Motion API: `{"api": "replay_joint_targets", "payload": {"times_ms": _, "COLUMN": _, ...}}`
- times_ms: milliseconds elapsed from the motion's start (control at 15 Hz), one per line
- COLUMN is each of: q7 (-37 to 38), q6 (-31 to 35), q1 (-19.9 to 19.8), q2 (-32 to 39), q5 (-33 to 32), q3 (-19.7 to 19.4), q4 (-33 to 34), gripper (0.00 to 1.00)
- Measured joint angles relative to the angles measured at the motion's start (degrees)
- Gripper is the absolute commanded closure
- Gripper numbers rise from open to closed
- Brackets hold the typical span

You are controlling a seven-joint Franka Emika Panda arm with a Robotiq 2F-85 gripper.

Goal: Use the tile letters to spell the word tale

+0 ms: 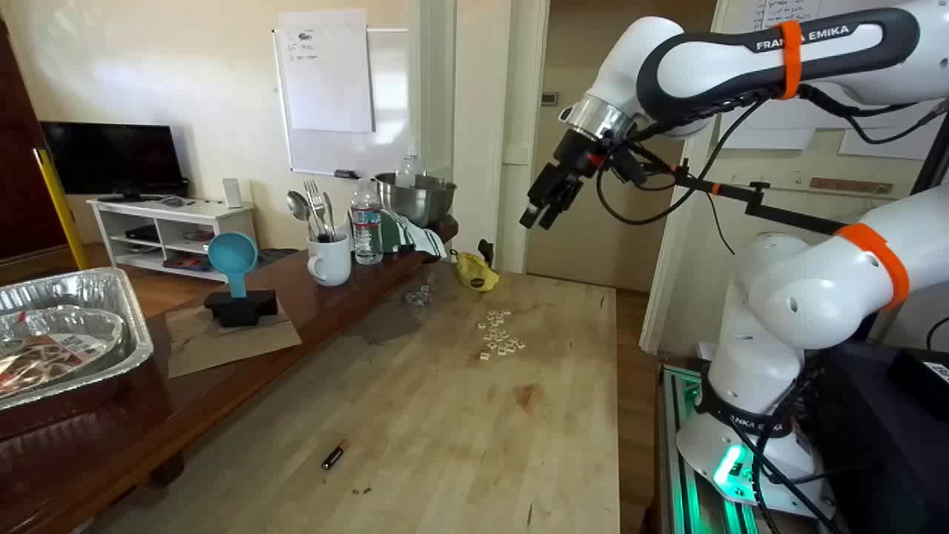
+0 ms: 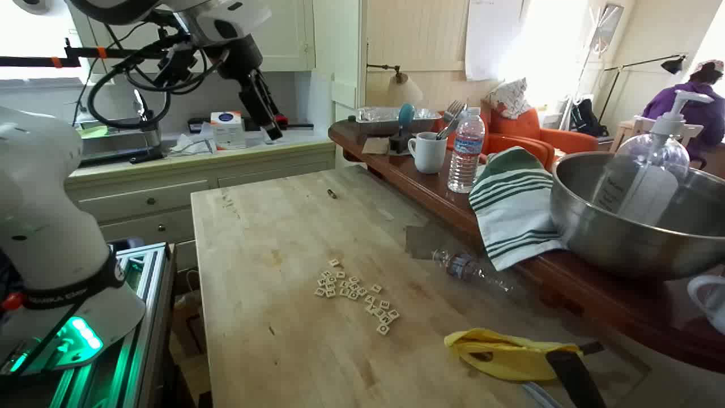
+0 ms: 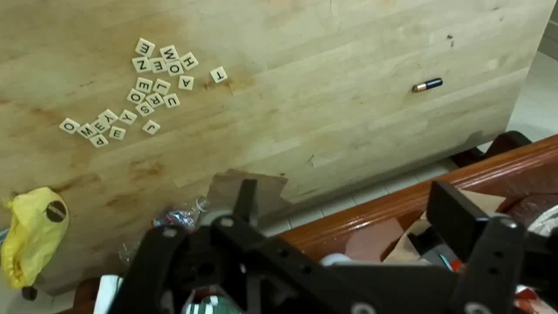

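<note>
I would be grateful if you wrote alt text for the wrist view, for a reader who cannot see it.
Letter tiles lie jumbled on a wooden table, the T farthest right. The pincer stands open and empty at the bottom; a battery lies to the tiles' right, a yellow object at lower left.

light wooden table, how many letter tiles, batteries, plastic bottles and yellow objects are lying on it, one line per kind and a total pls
Letter tiles: 22
Battery: 1
Plastic bottle: 1
Yellow object: 1
Total: 25
</note>
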Motion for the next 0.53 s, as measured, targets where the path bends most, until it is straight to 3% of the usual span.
{"api": "replay_joint_targets", "payload": {"times_ms": 200, "q7": 0.00, "q6": -0.56, "q1": 0.00, "q2": 0.63, "q5": -0.01, "q3": 0.01, "q4": -3.95, "gripper": 0.00}}
{"api": "replay_joint_targets", "payload": {"times_ms": 533, "q7": 0.00, "q6": -0.57, "q1": 0.00, "q2": 1.27, "q5": 0.00, "q3": 0.02, "q4": -3.60, "gripper": 0.00}}
